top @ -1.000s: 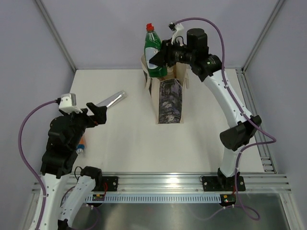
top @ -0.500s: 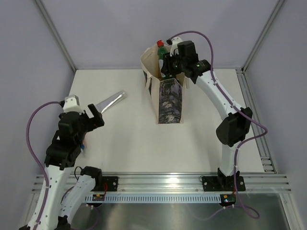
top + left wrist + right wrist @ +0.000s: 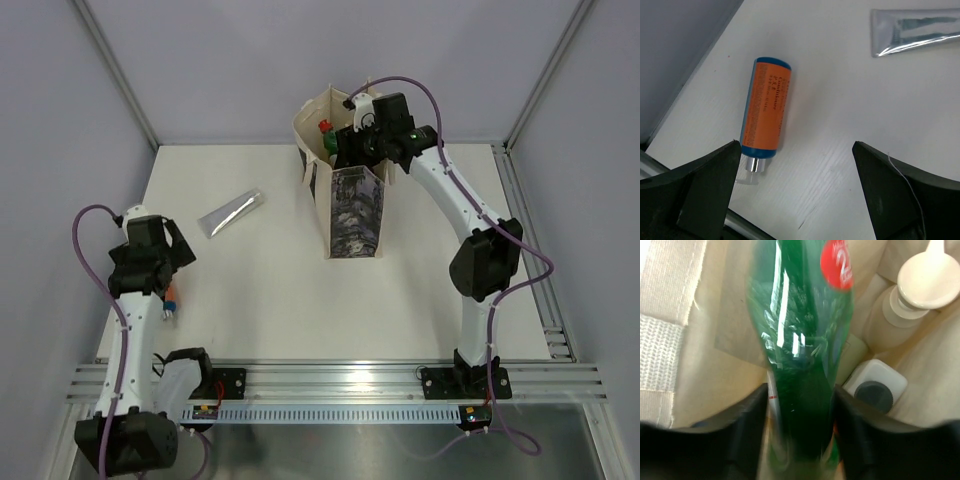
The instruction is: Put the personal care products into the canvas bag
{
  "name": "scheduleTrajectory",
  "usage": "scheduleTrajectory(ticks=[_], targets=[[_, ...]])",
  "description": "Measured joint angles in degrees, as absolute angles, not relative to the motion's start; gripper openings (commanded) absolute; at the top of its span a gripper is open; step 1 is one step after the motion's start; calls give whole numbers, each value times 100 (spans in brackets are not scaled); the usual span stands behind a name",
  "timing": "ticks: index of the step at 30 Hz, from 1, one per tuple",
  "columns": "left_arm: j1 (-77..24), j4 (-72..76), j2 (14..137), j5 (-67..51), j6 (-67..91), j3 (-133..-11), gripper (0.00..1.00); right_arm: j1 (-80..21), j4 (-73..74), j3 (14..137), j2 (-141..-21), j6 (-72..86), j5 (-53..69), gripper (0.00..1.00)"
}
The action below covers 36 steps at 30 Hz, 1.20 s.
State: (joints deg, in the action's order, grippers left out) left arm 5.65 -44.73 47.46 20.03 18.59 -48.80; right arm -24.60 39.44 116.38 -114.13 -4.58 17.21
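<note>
Right arm arched to upper centre, right gripper (image 3: 347, 148) inside bag (image 3: 352, 215), fingers flanking green bottle (image 3: 800, 340), grip unclear, left arm folded lower left, left gripper (image 3: 795, 167) spread wide above orange bottle (image 3: 765, 107)

Orange bottle (image 3: 765, 107) lying flat, silver tube (image 3: 915, 31) beyond, fingers (image 3: 695, 195) spread wide

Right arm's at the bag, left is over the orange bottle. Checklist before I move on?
1. Green bottle inside bag: ok.
2. Right gripper free of it: cannot tell, fingers flank it.
3. Bag upright: ok.
4. Left gripper open: ok.
5. Orange bottle centred under left gripper: not ok, off to one side.
6. Silver tube apart from orange bottle: ok.
</note>
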Motion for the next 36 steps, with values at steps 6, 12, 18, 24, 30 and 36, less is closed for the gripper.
scheduleTrajectory(ticks=[6, 12, 18, 24, 30, 36], targets=[[1229, -4456, 6075, 1988, 2187, -4921, 99, -2263, 3920, 12046, -11474, -646, 2241, 100], [1461, -4519, 7738, 2008, 2443, -5402, 99, -1933, 3874, 12226, -11218, -843, 2952, 99], [1721, -4431, 8914, 1997, 2410, -6051, 94, -1820, 3726, 11782, -10462, -941, 3450, 99], [1966, -4368, 9769, 1997, 2314, -6278, 93, -1822, 3409, 11008, -9710, -961, 3809, 99], [2073, -4414, 10239, 1868, 2084, -6497, 59, -1809, 3345, 10495, -9596, -954, 3938, 100], [2139, -4344, 10259, 1358, 1785, -6530, 23, -1765, 3308, 10276, -9574, -917, 4080, 100]])
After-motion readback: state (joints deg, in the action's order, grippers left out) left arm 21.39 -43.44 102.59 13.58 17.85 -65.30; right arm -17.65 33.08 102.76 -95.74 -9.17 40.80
